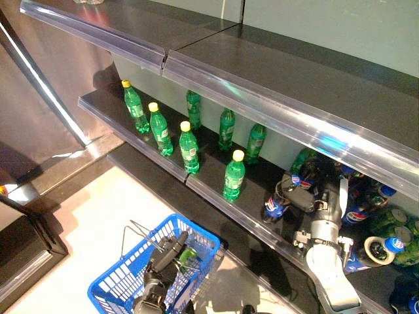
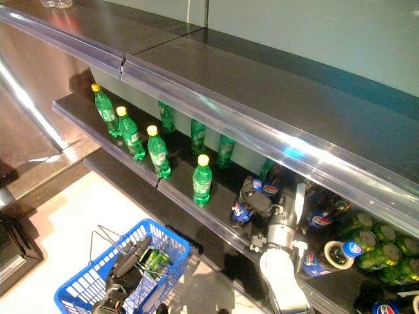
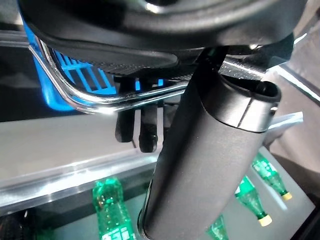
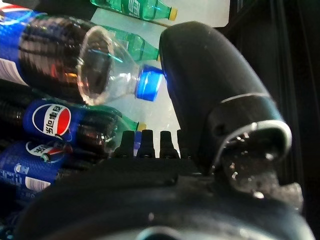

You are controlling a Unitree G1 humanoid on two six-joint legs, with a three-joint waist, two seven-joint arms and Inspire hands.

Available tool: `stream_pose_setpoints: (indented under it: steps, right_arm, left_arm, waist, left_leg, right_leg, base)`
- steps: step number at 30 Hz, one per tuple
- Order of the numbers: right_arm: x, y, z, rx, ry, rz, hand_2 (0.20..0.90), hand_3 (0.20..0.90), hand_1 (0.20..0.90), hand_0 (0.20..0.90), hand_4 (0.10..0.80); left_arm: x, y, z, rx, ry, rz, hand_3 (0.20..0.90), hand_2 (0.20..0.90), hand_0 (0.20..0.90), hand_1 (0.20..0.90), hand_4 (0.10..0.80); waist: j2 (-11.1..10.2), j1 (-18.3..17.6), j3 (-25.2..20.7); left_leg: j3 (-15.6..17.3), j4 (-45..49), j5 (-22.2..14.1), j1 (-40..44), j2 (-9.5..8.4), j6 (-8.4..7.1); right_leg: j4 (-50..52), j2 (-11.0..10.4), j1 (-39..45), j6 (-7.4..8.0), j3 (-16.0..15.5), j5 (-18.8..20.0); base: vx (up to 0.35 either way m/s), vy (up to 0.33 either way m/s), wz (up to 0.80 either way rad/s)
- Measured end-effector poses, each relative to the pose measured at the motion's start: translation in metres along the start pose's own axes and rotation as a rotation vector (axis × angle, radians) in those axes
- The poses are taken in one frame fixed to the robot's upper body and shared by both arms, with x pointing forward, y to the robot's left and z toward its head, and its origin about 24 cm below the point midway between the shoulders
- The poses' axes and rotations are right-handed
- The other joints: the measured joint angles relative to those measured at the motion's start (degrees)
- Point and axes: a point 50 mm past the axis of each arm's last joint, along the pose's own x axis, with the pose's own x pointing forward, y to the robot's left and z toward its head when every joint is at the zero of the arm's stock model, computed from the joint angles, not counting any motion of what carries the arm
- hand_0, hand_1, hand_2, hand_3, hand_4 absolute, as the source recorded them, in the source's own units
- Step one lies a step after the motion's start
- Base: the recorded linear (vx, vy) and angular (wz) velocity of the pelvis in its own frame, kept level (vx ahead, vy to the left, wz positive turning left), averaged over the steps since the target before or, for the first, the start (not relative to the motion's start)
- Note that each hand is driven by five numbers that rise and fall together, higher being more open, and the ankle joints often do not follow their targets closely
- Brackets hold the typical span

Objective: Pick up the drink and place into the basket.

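My right hand (image 1: 300, 191) reaches into the lower shelf among the cola bottles. A cola bottle (image 1: 275, 207) stands beside it. In the right wrist view this bottle (image 4: 55, 47) stands just past my straight fingers (image 4: 146, 142), with its blue cap (image 4: 150, 83) beside my raised thumb (image 4: 200, 85). The hand is open, not closed round the bottle. My left hand (image 1: 167, 254) is shut on the wire handles (image 3: 100, 100) of the blue basket (image 1: 118, 284), which hangs low at the left. A green drink (image 1: 188, 255) lies in the basket.
Green bottles (image 1: 189, 147) with yellow caps stand along the lower shelf (image 1: 203, 186) to the left. More cola bottles (image 1: 357, 212) and green cans (image 2: 380, 242) crowd the right end. The upper shelf's clear rail (image 1: 262, 98) overhangs the bottles.
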Motion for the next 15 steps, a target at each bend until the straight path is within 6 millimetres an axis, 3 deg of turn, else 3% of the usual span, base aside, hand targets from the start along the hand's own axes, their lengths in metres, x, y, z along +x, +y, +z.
stream_pose_setpoints:
  steps: [15]
  right_arm:
    - [0.0035, 0.0019, -0.006, 0.011, 0.026, -0.017, 0.9, 0.9, 0.9, 0.9, 0.8]
  left_arm:
    - [-0.0002, 0.0003, -0.0004, 0.021, 0.017, -0.003, 0.2, 0.3, 0.3, 0.3, 0.1]
  waist:
    - [0.0, 0.6, 0.0]
  left_leg:
    - [-0.2, 0.0, 0.0, 0.0, -0.01, -0.01]
  right_leg:
    - [0.0, 0.0, 0.1, -0.01, -0.3, 0.0]
  base:
    - [0.004, -0.001, 0.0]
